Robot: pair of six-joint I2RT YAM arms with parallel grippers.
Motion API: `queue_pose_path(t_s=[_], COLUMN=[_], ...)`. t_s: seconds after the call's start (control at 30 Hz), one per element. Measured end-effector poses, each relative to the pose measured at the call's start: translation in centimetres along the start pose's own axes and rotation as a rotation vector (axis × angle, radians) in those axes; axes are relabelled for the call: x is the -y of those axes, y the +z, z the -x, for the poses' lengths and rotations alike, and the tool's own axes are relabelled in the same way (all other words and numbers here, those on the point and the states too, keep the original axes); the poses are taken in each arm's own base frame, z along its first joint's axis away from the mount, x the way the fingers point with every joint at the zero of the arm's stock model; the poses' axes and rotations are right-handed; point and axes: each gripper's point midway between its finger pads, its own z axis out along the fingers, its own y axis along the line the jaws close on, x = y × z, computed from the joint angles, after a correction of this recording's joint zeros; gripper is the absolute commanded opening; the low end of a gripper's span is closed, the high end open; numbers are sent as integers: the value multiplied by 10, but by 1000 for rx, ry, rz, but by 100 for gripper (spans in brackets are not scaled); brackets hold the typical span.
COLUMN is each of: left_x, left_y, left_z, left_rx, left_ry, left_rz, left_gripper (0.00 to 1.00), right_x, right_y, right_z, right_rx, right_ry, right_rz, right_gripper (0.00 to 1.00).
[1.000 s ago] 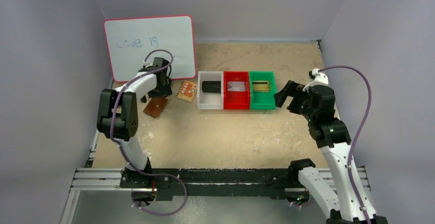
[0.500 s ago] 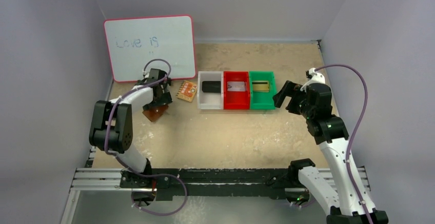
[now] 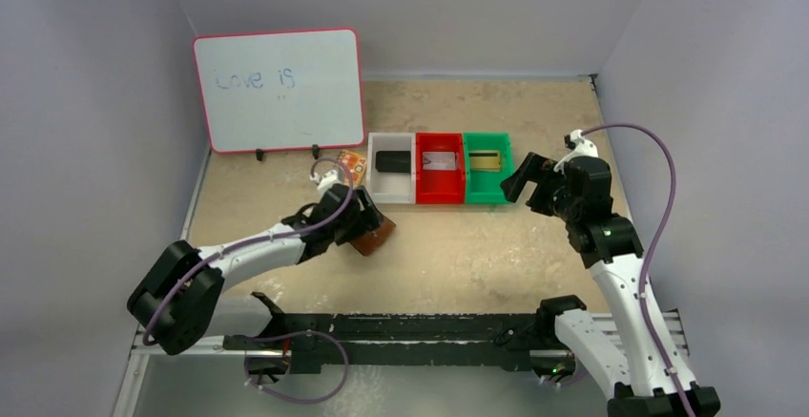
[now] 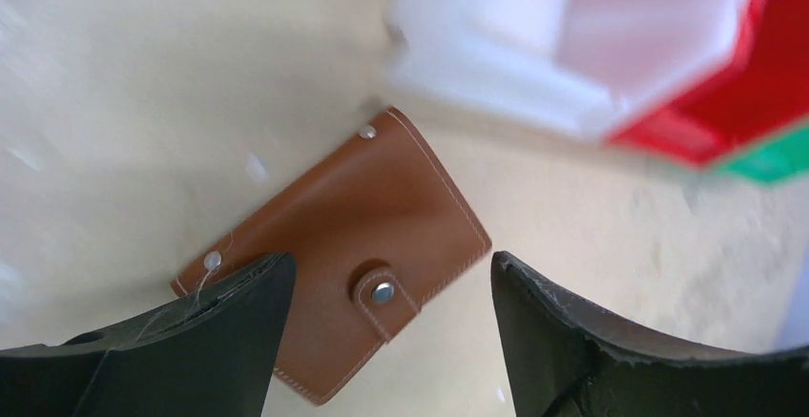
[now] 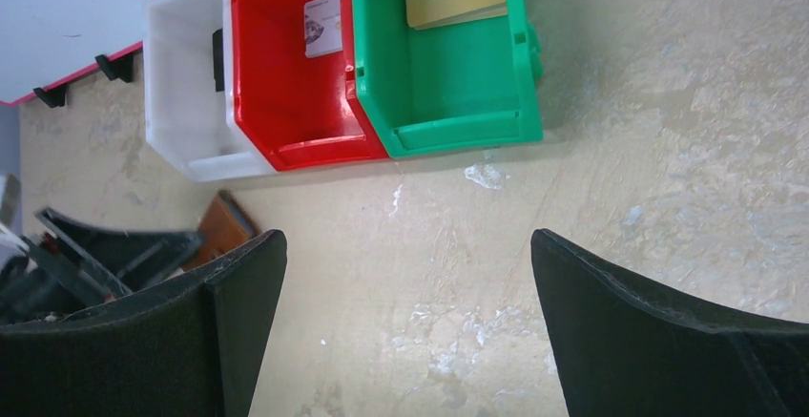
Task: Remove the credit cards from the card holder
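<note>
Up close we see the left claw [image 4: 386, 326] spread over the closed card holder [image 4: 348, 245]; from above it is half hidden. The right claw [image 5: 405, 317] is spread wide too.

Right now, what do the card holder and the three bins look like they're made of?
Card holder: looks like smooth tan leather or a look-alike, with pale edge stitching and metal snap studs. The white bin, red bin and green bin: apparently rigid moulded plastic, with uniform colour and a slight sheen.
</note>
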Motion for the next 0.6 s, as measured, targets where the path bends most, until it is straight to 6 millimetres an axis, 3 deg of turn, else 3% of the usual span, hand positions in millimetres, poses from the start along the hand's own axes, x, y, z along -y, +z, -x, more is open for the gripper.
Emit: queue_pose_path(t_s=[0.07, 0.13, 0.3, 0.43, 0.6], left_x=[19, 25, 20, 15, 46], left_y=[-12, -23, -38, -50, -66], left_z=[-28, -48, -61, -52, -7], left_rx=[-48, -90, -121, -103, 25], left_ry=[-17, -32, -48, 10, 115], left_rz=[-59, -76, -53, -17, -27], left_gripper=[77, 77, 85, 95, 100], right_x=[0, -2, -3, -6, -18], right_y=[2, 3, 4, 4, -6], right_z=[-3, -5, -7, -7, -3], right_rx=[-12, -23, -31, -33, 11], right_ry=[11, 19, 30, 41, 79], right_rz=[2, 8, 15, 31, 99], right_gripper=[100, 100, 100, 100, 100])
